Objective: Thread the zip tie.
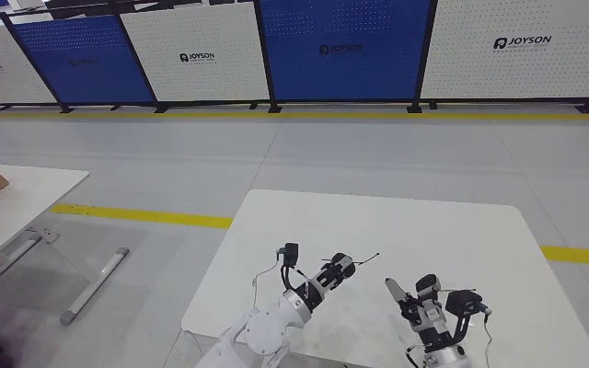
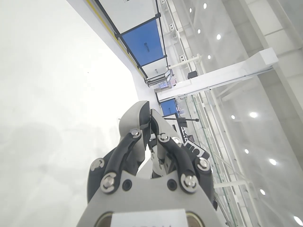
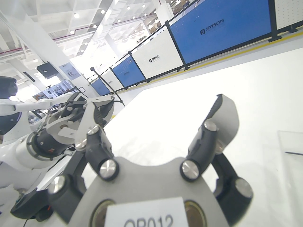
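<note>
Right gripper (image 3: 156, 109) agape; left gripper (image 2: 149, 115) pinching zip tie (image 1: 366, 260), above table (image 1: 396, 221)

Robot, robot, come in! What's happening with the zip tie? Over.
Left gripper shut on zip tie, held above the table. Right gripper open, empty. Zip tie straight, not looped yet. Only the zip tie seen between the grippers.

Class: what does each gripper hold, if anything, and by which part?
The left gripper pinches the zip tie on its strap, near the plain end; the head end juts free. The right gripper is open and empty.
</note>
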